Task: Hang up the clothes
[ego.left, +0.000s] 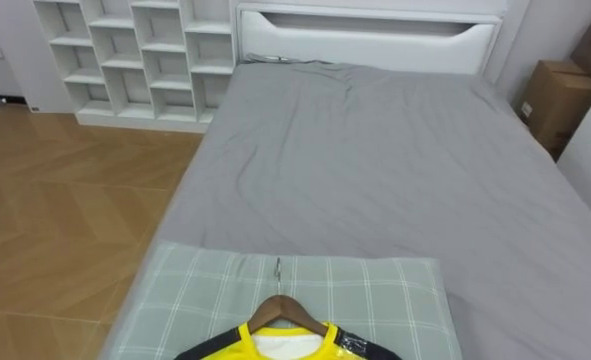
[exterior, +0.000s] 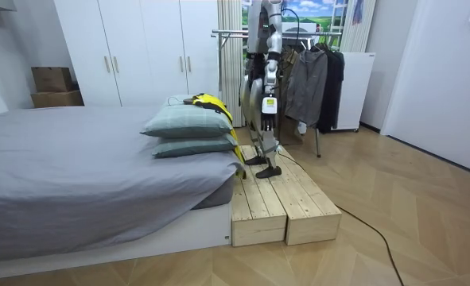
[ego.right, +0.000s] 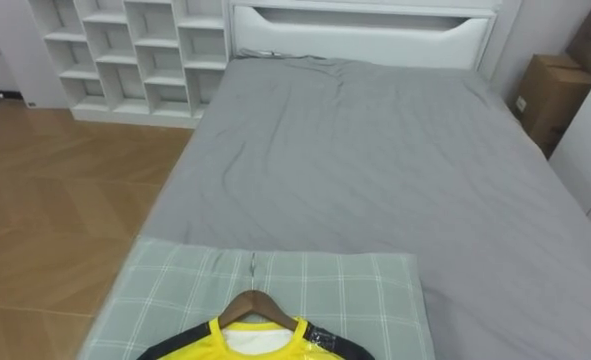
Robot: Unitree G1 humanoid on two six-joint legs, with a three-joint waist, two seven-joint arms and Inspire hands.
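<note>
A yellow shirt (ego.left: 227,346) with dark sleeves, on a wooden hanger (ego.left: 287,312), lies on a green plaid pillow (ego.left: 375,290) at the near end of the grey bed (ego.left: 375,170). The hanger's metal hook points toward the headboard. In the room view the shirt (exterior: 211,104) tops two stacked pillows (exterior: 188,125), and I stand on a wooden platform (exterior: 286,202) just to the right of them, facing the bed. My left hand (exterior: 268,104) hangs at my side, apart from the shirt. Behind me stands a clothes rack (exterior: 233,33) with dark garments (exterior: 314,75) hanging on it.
A white cubby shelf (ego.left: 135,55) stands left of the headboard (ego.left: 365,35), and cardboard boxes (ego.left: 555,100) stand to the right. Wood floor (ego.left: 65,200) runs along the bed's left side. White wardrobes (exterior: 139,48) line the far wall in the room view.
</note>
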